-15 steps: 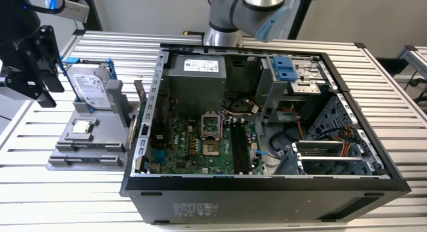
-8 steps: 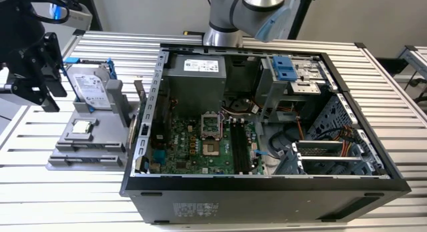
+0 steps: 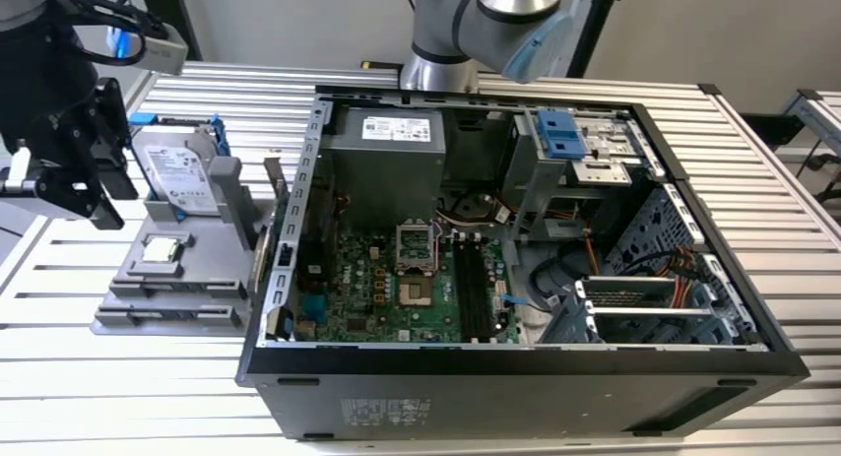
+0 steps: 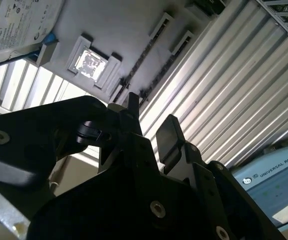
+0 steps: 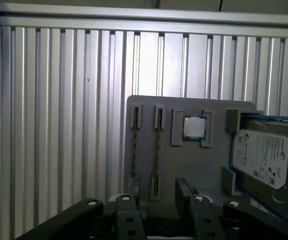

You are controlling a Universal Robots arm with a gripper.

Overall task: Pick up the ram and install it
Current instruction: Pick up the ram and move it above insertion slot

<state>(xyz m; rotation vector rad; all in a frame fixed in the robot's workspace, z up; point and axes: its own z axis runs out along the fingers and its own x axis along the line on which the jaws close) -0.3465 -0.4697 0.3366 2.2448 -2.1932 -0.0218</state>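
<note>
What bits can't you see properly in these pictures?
- Ram sticks, first wrist view: edge-on in the gray holder, so chips and label are hidden.
- Hard drive, first wrist view: one side cut off by the picture's edge.
- Memory slots, exterior view: too small and dark to tell whether any is filled.

Bright glare on the ribbed metal table (image 3: 118, 397), deep shadow inside the computer case (image 3: 526, 362)
</note>
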